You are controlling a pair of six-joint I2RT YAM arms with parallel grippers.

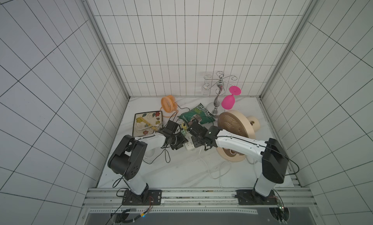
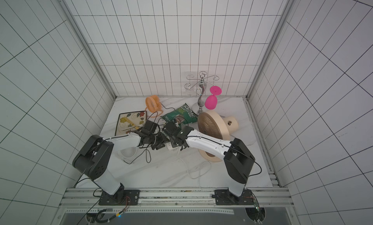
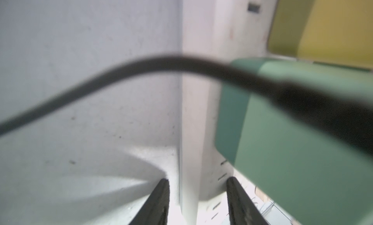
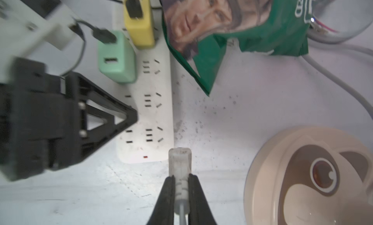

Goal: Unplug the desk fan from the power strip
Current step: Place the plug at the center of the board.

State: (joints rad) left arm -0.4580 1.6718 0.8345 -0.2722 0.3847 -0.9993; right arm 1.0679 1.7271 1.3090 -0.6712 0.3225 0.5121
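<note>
right gripper (image 4: 179, 185) clamping white plug (image 4: 179, 159), lower centre, beside power strip (image 4: 141, 113) corner | left gripper (image 3: 198, 201) straddling strip edge, jaws narrowly parted | advice: pulling straight away, bracing strip

Green chip bag (image 1: 198, 114) beside silver rack (image 1: 217, 101); pink glass (image 1: 228, 102); floral plate (image 1: 139, 131).

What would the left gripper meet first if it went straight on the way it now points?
Most likely the long flat white plastic power strip: the left gripper points at its socket face near one long edge. The mint-green plug adapter stands beside that line. Depth is unclear.
</note>
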